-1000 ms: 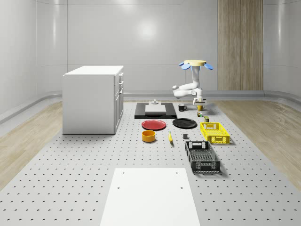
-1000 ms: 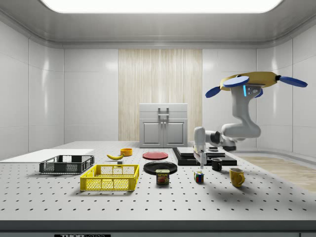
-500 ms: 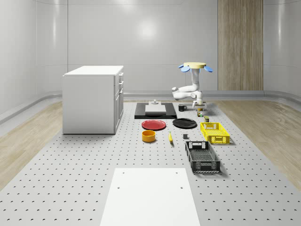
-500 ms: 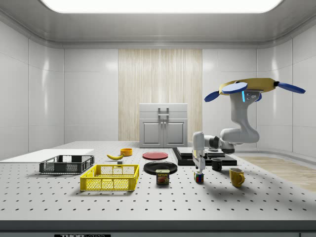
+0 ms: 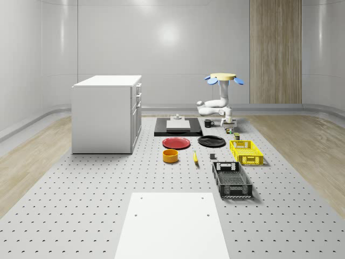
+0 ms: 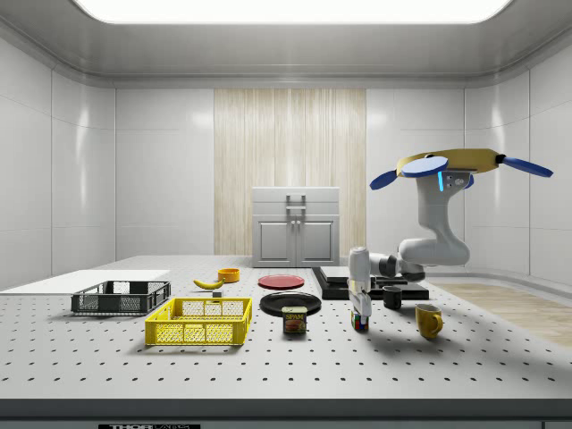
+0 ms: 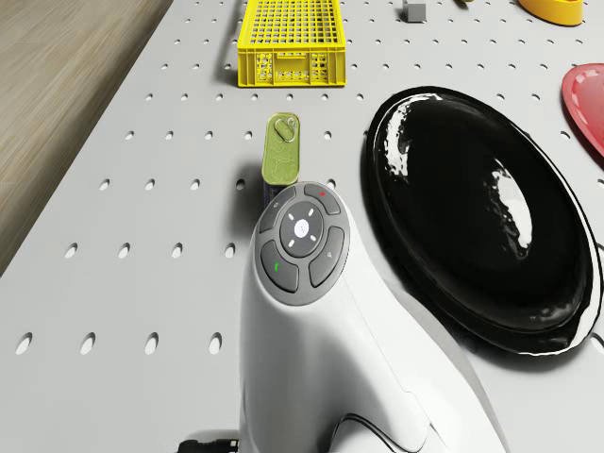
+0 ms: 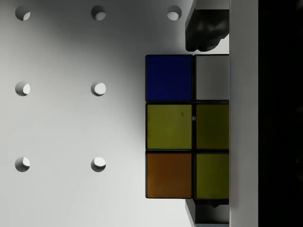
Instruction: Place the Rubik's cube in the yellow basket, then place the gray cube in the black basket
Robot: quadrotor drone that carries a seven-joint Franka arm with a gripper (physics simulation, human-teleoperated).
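Hovering above the far end of the perforated table (image 5: pixel 81 216), the drone (image 6: pixel 451 164) has its arm folded low so that the gripper (image 6: pixel 359 308) points straight down at the Rubik's cube (image 6: pixel 359 322), which sits on the table top; in the side view the cube lies at about three o'clock from the tin can (image 6: pixel 294 320) and nine o'clock from the yellow mug (image 6: pixel 428 320). The wrist view looks square onto the cube's top face (image 8: pixel 187 126), with dark finger parts at two opposite edges of it, which suggests the fingers stand astride the cube. Whether they already press on its sides I cannot tell, so the grasp is unconfirmed. A vertical approach makes sense here: the can and the black plate (image 7: pixel 477 217) are close by, and coming from above keeps the fingers clear of both. The yellow basket (image 6: pixel 199 322) waits at nine o'clock from the cube in the side view, beyond the can, so the carry will probably need to rise over the can first. The gray cube (image 5: pixel 212 157) rests between the banana (image 5: pixel 195 157) and the yellow basket in the whole-scene view, just at eleven o'clock from the black basket (image 5: pixel 232 179), a short hop for the second step.
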